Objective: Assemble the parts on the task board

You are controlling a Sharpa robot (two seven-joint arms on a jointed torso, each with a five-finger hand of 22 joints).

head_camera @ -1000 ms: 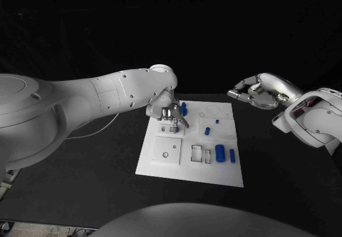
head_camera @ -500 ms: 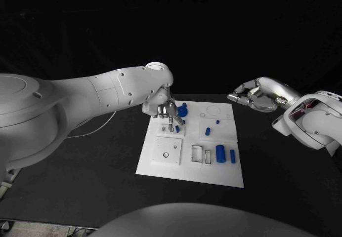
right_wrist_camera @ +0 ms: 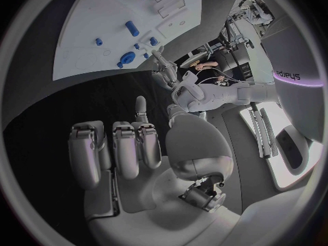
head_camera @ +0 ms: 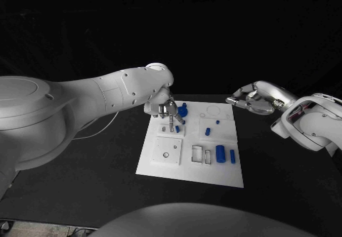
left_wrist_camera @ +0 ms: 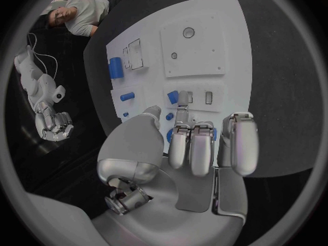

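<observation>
**Left hand works the far corner of the board**

Nearest on the board point(head_camera: 160, 165) sit a square plate with a hole, two open slots and a blue cylinder point(head_camera: 220, 153) with a thin pin point(head_camera: 232, 156) beside it. Mid-board stands a short peg point(head_camera: 207, 131). Farther back, over the far-left corner, hangs the left hand point(head_camera: 165, 109), fingers pointing down beside a blue round part point(head_camera: 182, 111) and a small block point(head_camera: 177, 128) in its recess. From the wrist, one finger and the thumb reach out, the other fingers curled — nothing visibly pinched, though whether a fingertip touches a part I cannot tell. I judge it released, about to pick or press a piece here.

To do that well, the hand should come down straight, close on the part's sides only, and keep the part upright over its socket — a tilted push would likely jam it or nudge the neighbours.

The right hand point(head_camera: 254, 100) hovers past the board's far-right corner, off the table, fingers curled in on nothing.

The table point(head_camera: 85, 173) is matte black; the room beyond is dark.
</observation>
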